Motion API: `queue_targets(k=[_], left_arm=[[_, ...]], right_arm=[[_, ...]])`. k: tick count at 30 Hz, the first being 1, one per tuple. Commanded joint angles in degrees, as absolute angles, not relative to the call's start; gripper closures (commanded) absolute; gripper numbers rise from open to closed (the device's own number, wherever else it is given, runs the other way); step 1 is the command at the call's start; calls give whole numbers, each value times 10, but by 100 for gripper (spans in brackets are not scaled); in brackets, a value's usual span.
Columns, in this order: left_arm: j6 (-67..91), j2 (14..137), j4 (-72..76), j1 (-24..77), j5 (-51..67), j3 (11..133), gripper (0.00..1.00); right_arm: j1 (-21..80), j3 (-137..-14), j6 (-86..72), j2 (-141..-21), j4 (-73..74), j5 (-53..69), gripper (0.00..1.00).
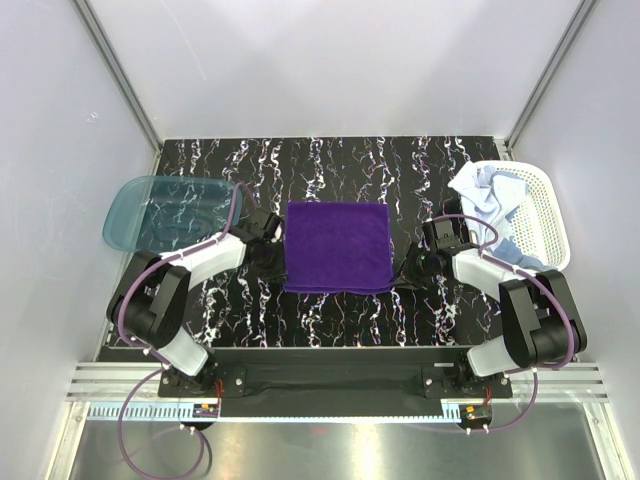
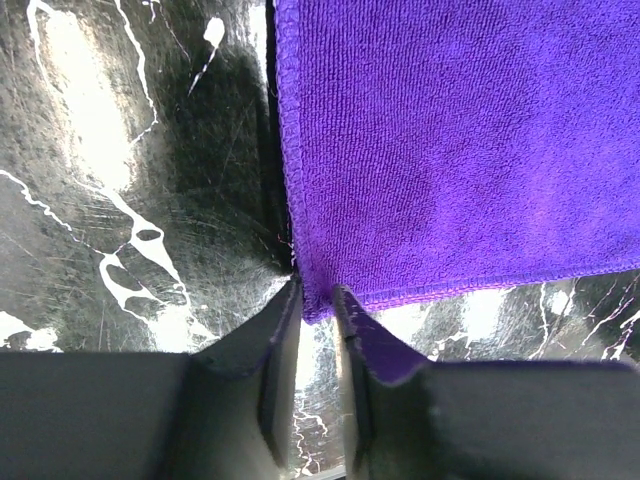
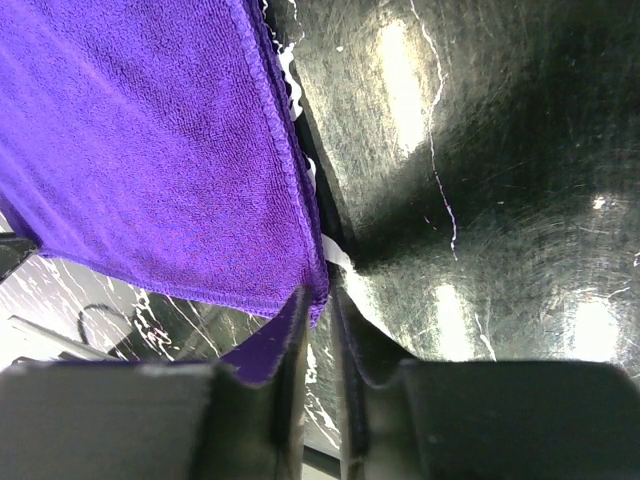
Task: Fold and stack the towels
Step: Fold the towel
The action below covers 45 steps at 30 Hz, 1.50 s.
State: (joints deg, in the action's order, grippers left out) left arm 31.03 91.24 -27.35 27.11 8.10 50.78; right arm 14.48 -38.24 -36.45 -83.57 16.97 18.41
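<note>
My left gripper (image 2: 316, 300) and right gripper (image 3: 318, 300) each pinch, jaws narrow, a near corner of the purple towel (image 1: 336, 246). It lies flat mid-table, ready to fold; the other towels (image 1: 490, 200) wait in the basket (image 1: 553, 215).

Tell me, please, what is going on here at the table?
Two robot arms are working on the purple towel, which lies spread flat in the middle of the table. The left claw pinches its near left corner and the right claw its near right corner, seemingly ready to begin a fold. A white towel and a light blue towel sit bunched in the basket on the right, not yet folded. A tray sits at the left.
</note>
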Motion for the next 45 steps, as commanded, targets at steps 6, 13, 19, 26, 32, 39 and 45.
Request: queue_targets(k=[6,13,19,26,32,39,45], left_arm=[[289,909,-276,283,71,544,96],[293,909,-297,284,52,560,69],[294,919,-290,286,62,554,68],[299,925,-281,288,66,552,72],[301,933,-282,290,67,557,81],[301,933,-307,295,48,577,78],[301,933,-309,301,41,581,73]], right_arm=[[149,-389,-356,-832,144,182,97],[150,-395,-352,-810,154,182,100],[150,-389,-355,-812,146,189,100],[150,-387,-354,-808,145,190,100],[150,-387,-352,-803,149,189,100],[150,-391,-349,-802,153,185,100],[150,-387,-351,-803,148,188,100]])
